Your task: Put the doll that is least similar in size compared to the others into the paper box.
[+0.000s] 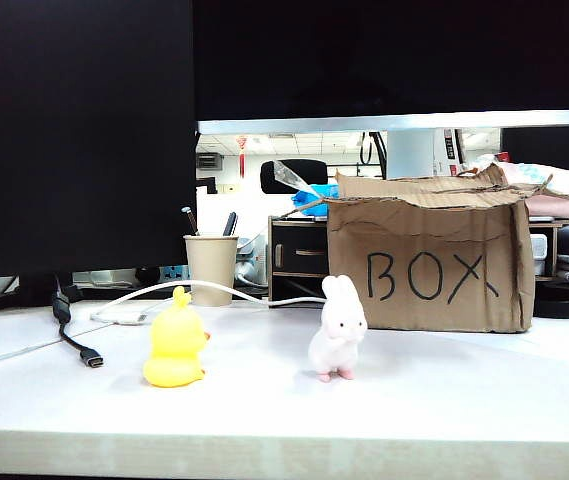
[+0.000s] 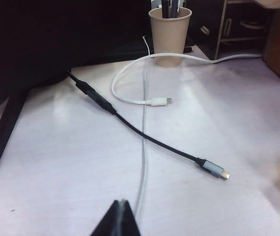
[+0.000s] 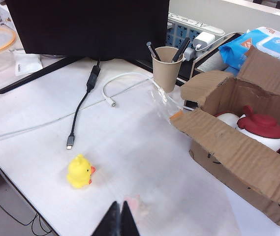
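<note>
Doll [image 3: 260,129] is sitting inside the paper box [image 3: 238,162] near the desk's [image 1: 444,390] back edge, so both shut, empty grippers, right gripper [image 3: 119,216] overhead and left gripper [image 2: 121,216] low, can stay still, clear of the flaps.

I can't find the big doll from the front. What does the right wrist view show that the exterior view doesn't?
Only the right wrist view: the doll lying inside the open paper box, and the shut right tool.
Only the exterior view: "BOX" written on the front, and the white rabbit in full.
Both: the yellow duck, paper cup and cables.
</note>
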Controlling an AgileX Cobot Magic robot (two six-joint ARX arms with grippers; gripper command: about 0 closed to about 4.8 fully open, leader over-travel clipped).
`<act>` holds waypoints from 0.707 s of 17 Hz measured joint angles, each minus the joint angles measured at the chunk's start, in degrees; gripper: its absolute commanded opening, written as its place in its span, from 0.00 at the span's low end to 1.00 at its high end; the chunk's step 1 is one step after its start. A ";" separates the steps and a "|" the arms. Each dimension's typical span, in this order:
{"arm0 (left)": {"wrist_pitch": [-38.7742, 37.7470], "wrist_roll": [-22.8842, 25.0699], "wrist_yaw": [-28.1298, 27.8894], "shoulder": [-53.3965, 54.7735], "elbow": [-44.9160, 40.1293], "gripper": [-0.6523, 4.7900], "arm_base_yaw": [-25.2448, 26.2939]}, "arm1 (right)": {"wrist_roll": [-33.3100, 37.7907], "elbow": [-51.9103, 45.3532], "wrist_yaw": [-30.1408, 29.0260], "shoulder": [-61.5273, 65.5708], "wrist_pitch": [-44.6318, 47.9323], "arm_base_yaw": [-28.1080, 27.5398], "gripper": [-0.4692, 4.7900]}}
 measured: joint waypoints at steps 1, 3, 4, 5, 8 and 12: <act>0.00 0.00 0.00 0.00 0.00 0.11 0.02 | 0.00 0.00 0.00 0.00 0.00 0.00 0.08; 0.04 0.00 0.00 0.00 0.00 0.11 0.00 | 0.00 0.00 0.00 0.00 0.00 0.00 0.08; 0.04 0.00 0.00 0.00 0.00 0.11 0.00 | 0.00 0.00 0.00 0.00 0.00 0.00 0.08; 0.07 0.00 0.00 0.00 0.00 0.11 0.00 | 0.00 0.00 0.00 0.00 0.00 0.00 0.08; 0.13 0.00 -0.02 0.00 -0.02 0.11 0.00 | 0.00 -0.37 -3.87 -2.93 -0.42 -6.23 0.08; 0.33 0.00 0.00 0.00 -0.07 0.11 0.00 | 0.02 -0.35 -14.75 -10.64 -0.55 -27.89 0.08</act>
